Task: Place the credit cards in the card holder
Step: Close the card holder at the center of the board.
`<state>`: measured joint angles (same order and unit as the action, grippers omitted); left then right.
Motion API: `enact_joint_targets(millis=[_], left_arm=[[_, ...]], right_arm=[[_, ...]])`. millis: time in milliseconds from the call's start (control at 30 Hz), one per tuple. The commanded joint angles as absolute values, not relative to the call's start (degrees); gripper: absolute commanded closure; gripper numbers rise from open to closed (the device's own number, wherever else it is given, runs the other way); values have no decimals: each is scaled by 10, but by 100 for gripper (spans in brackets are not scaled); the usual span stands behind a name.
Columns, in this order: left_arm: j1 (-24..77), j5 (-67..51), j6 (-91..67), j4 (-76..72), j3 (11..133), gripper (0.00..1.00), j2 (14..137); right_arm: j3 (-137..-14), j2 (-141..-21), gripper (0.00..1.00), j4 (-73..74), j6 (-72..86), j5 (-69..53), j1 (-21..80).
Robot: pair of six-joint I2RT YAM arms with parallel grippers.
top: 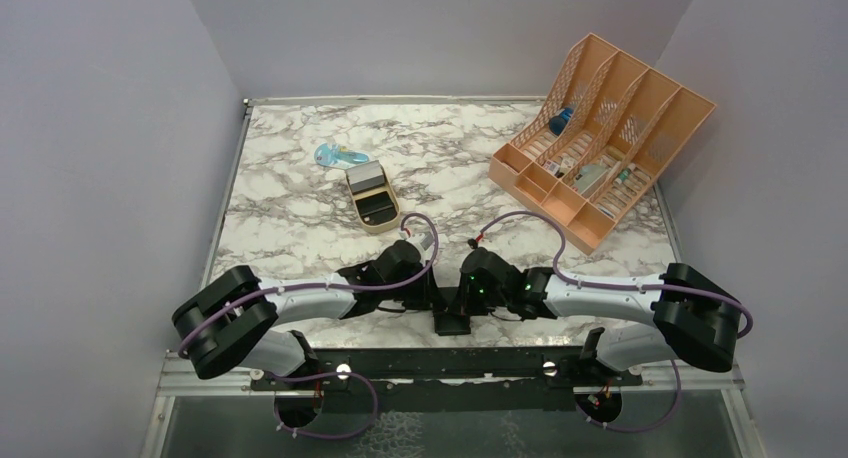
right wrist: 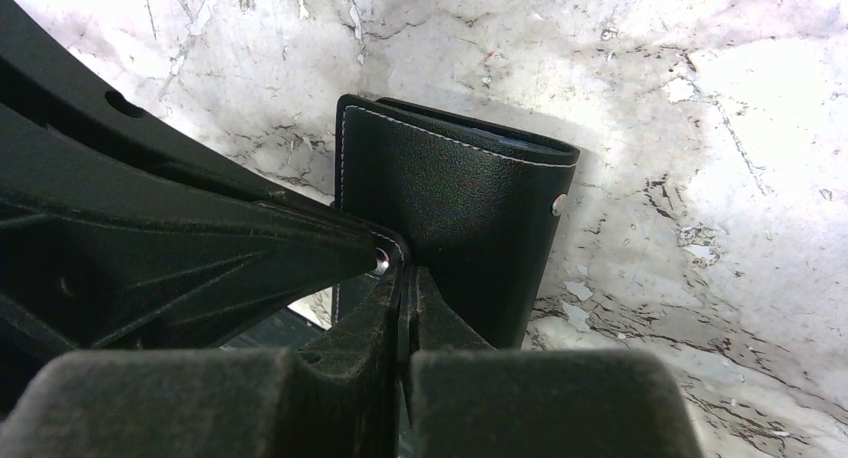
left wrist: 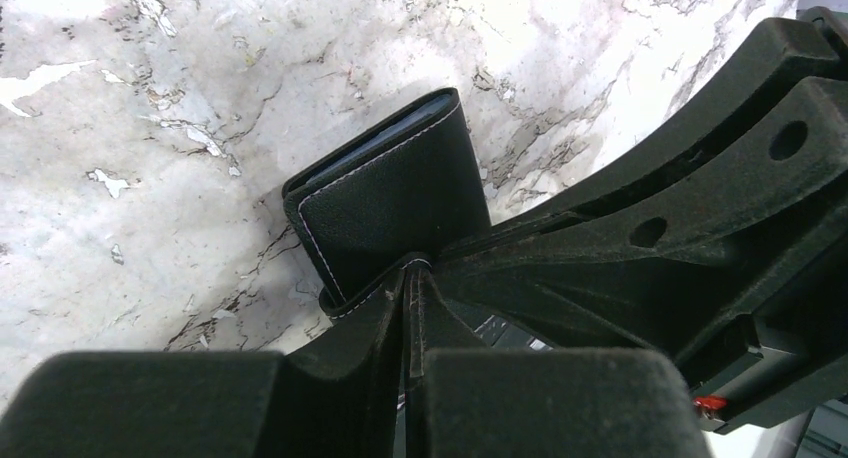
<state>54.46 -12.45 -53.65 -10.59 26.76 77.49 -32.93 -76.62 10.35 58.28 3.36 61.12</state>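
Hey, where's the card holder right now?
In the top view the card holder is at the table's near edge, centre, pinched between the left gripper and right gripper, nearer than the gold tin.

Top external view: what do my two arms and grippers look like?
Left arm and right arm: white link shells, bulky black joints, purple cables. Left gripper and right gripper: matte black ribbed fingers with round holes. Green lights on the right wrist.

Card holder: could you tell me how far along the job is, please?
Done: nothing that shows. In hand: the left hand and the right hand each pinch an edge of the card holder, folded shut, slots hidden. Left: opening it and slotting the cards in; I cannot make any out.
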Motion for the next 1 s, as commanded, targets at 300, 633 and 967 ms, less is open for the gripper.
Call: enact_joint_targets(millis=[300, 633, 967], left_arm=[[555, -109, -525, -74, 257, 93, 778], [563, -106, -525, -75, 263, 91, 752], [578, -95, -504, -70, 260, 91, 771]], right_arm=[[-323, -780, 99, 92, 588, 25, 613], [-316, -780, 99, 90, 591, 21, 613], [-319, -784, 99, 91, 589, 25, 613]])
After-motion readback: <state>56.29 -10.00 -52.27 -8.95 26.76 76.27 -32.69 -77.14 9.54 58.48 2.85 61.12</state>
